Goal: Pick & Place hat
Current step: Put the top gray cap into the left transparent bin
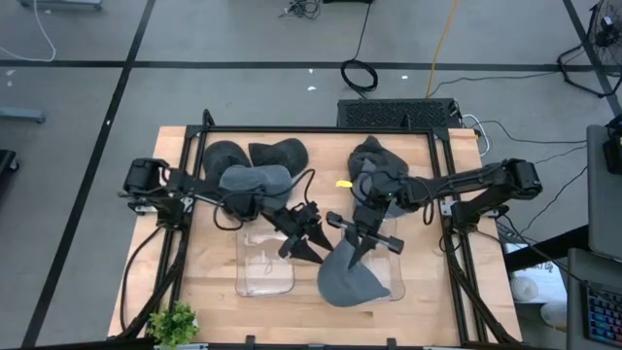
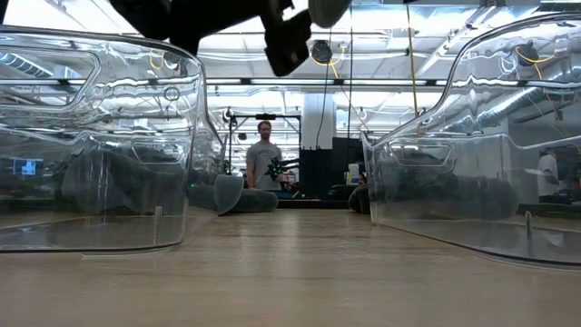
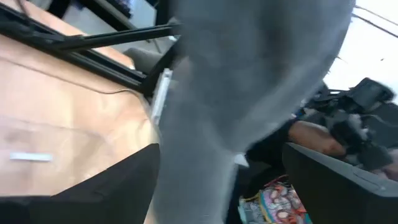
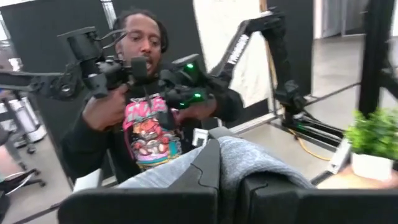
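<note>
Right gripper (image 1: 362,245) pinches grey hat (image 1: 348,277), hanging limp; left gripper (image 1: 309,243) spread.

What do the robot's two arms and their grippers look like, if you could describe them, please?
Both arms are dark, nearly black, built of slim jointed links with black cables looping along them. The left gripper and the right gripper each end in two long, flat, tapered black fingers on a crossbar. No coloured markings are discernible.

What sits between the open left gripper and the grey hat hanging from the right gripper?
High view: nothing; left gripper's fingertips are right at the grey hat's edge.
</note>
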`<state>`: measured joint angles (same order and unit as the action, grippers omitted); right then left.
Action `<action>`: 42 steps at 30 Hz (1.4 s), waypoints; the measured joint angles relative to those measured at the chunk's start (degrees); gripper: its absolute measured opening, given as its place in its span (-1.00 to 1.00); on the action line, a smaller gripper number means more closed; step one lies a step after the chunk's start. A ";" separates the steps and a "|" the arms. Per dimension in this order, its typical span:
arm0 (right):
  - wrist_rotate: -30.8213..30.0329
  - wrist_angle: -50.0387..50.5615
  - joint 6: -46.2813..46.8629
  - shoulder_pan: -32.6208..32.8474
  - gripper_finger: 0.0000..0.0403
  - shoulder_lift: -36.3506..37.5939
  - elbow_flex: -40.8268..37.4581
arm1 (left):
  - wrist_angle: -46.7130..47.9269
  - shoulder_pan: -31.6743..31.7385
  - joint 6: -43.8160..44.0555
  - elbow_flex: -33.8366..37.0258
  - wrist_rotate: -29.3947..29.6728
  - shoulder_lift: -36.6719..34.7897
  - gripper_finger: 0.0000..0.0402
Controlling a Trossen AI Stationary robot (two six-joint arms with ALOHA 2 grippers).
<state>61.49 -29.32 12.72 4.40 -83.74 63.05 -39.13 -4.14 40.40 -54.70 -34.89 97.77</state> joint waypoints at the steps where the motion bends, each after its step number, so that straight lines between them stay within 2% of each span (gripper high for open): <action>1: 0.01 -0.24 -0.08 0.49 -1.00 0.00 0.00 | 0.71 0.43 -0.05 0.00 -0.03 0.00 0.74; 7: 0.24 -2.71 0.06 1.86 -1.00 0.04 0.22 | 1.55 1.84 1.38 0.00 -0.66 0.00 0.74; 12: 0.09 -0.58 -0.36 -0.60 -1.00 0.02 0.28 | 1.21 -0.48 2.37 0.01 -5.09 0.00 0.74; 19: -1.51 3.70 -0.38 -4.19 -1.00 0.02 0.28 | 0.43 -4.37 -3.26 0.02 -9.14 0.00 0.74; 33: 0.13 8.61 0.05 -3.54 -1.00 0.02 0.28 | -1.43 -2.41 -5.13 0.04 -8.63 -0.02 0.69; 35: 0.11 8.71 0.05 -3.54 -1.00 0.02 0.28 | -1.40 -2.54 -6.63 0.04 -8.58 -0.02 0.55; 37: 0.00 8.77 0.05 -3.54 -1.00 0.02 0.28 | -1.39 -2.72 -7.07 0.04 -8.53 -0.02 0.31; 39: -0.55 9.09 0.05 -3.54 -1.00 0.02 0.28 | -1.37 -2.60 -7.13 0.04 -8.59 -0.02 -0.02; 42: -2.65 9.40 0.05 -3.54 -1.00 0.02 0.28 | -1.33 -1.79 -7.18 0.04 -9.92 -0.02 -0.62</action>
<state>58.84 -19.91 12.78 0.86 -83.72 63.33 -40.46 -5.93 33.22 -54.65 -44.82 97.76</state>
